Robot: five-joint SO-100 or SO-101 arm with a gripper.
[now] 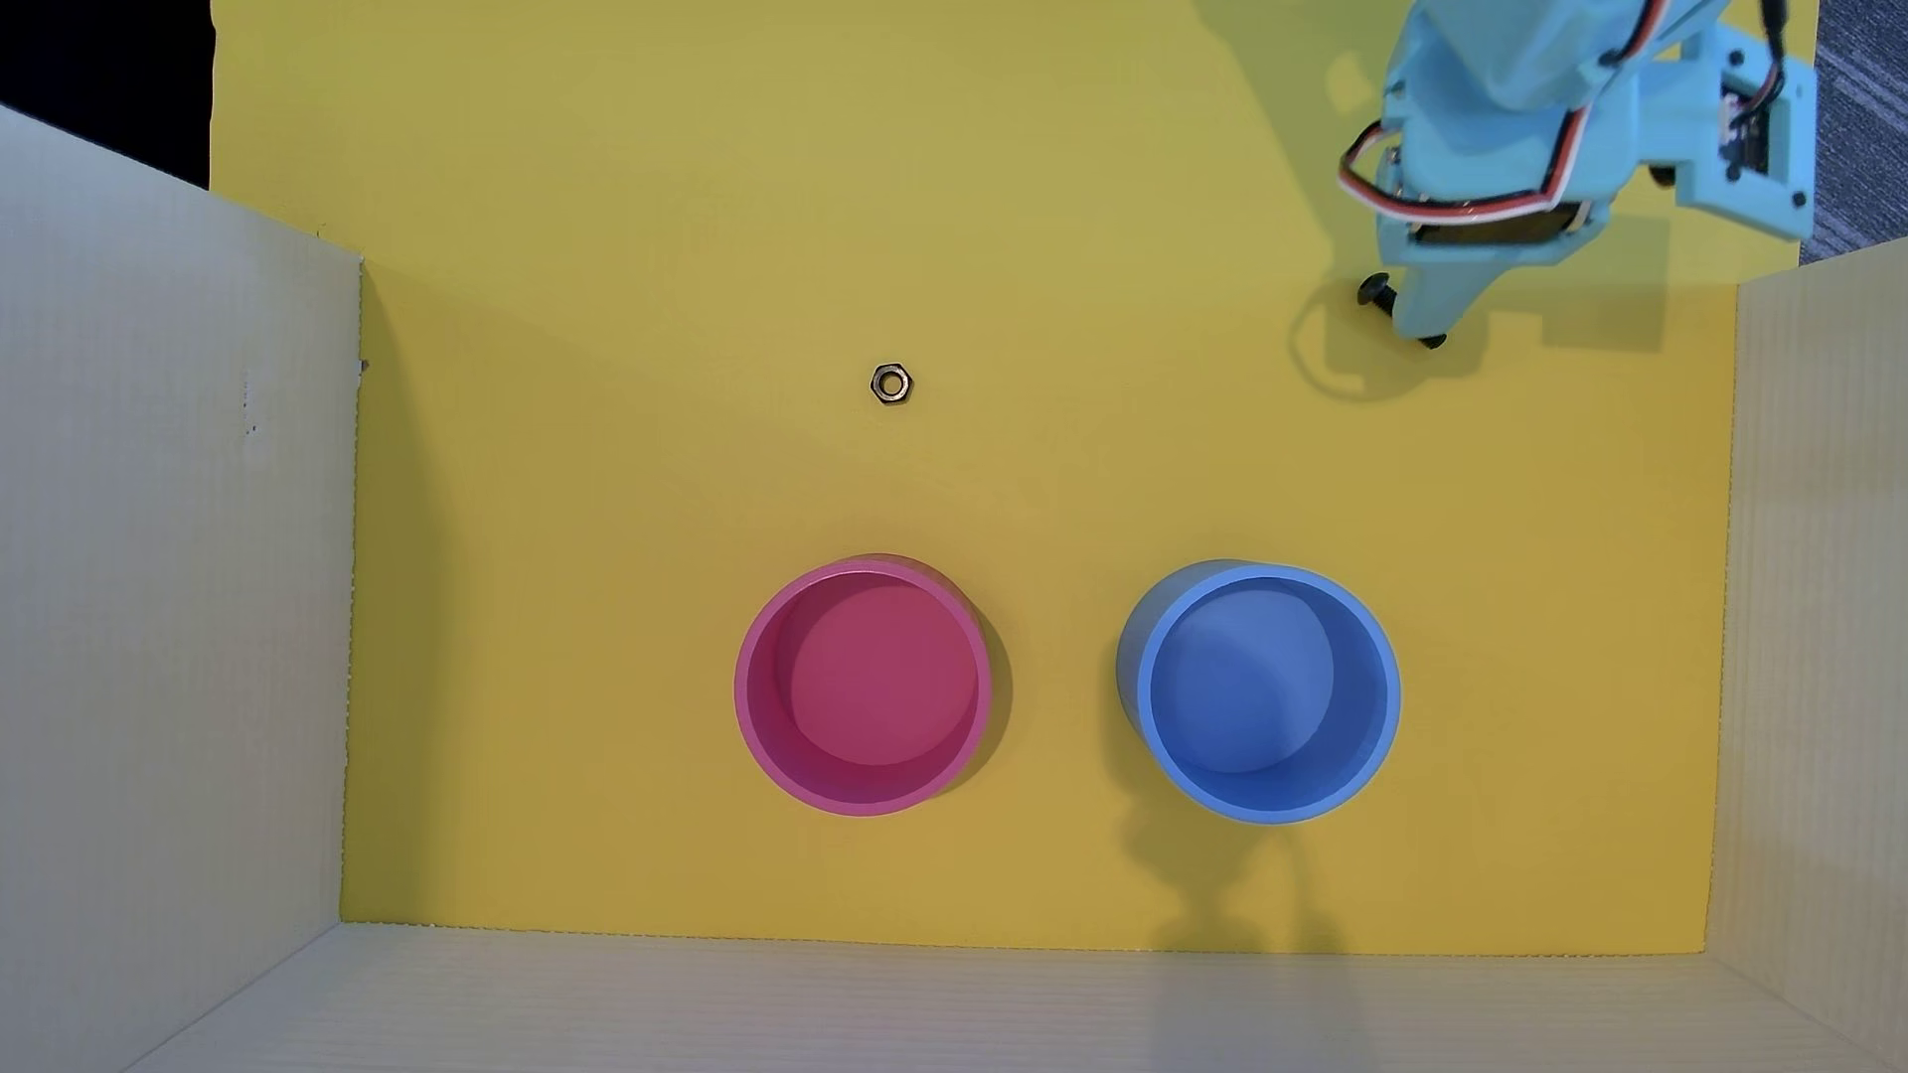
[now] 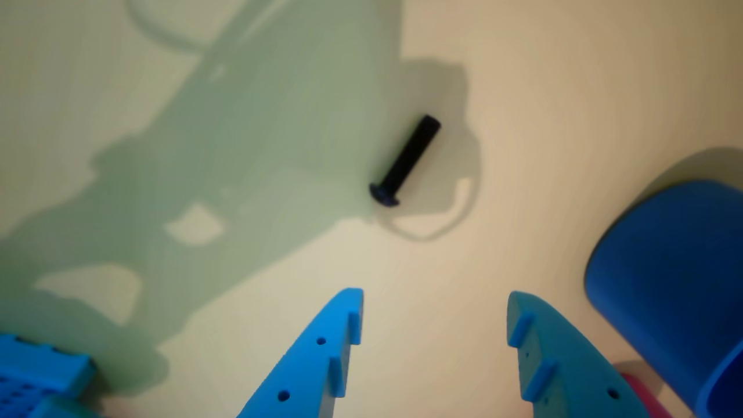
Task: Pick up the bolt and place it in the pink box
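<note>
In the overhead view we see, from left to right, a silvery hex nut (image 1: 890,384) lying alone on the yellow floor (image 1: 619,516), the pink box (image 1: 863,686), the blue cup (image 1: 1260,691), and the light-blue arm at top right. The bolt (image 1: 1389,305) lies beneath the gripper (image 1: 1417,315), well apart from the pink box. In the wrist view we find the jaws partly open and empty, the bolt lying just ahead of them.
</note>
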